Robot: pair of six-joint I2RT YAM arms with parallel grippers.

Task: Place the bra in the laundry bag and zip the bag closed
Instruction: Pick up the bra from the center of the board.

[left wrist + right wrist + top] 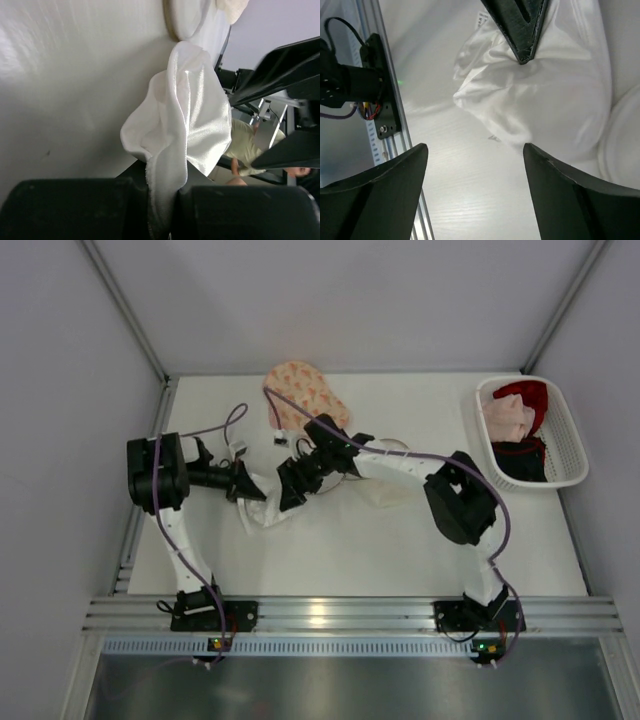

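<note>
The laundry bag, peach with a red floral print, lies folded at the back of the table, apart from both grippers. The bra is shiny white cloth, spread from mid-table under the right arm. My left gripper (252, 488) is shut on a bunched fold of the bra (195, 115), and the cloth runs down between its jaws (165, 200). My right gripper (290, 490) hovers open just right of that fold. Between its fingers (475, 155) is only bare table, with the bra (545, 100) ahead of it.
A white slotted basket (572, 445) with red, pink and black clothes stands at the back right. A rounded white part of the bra (625, 150) lies to the right of the bunched cloth. Grey walls close in the table.
</note>
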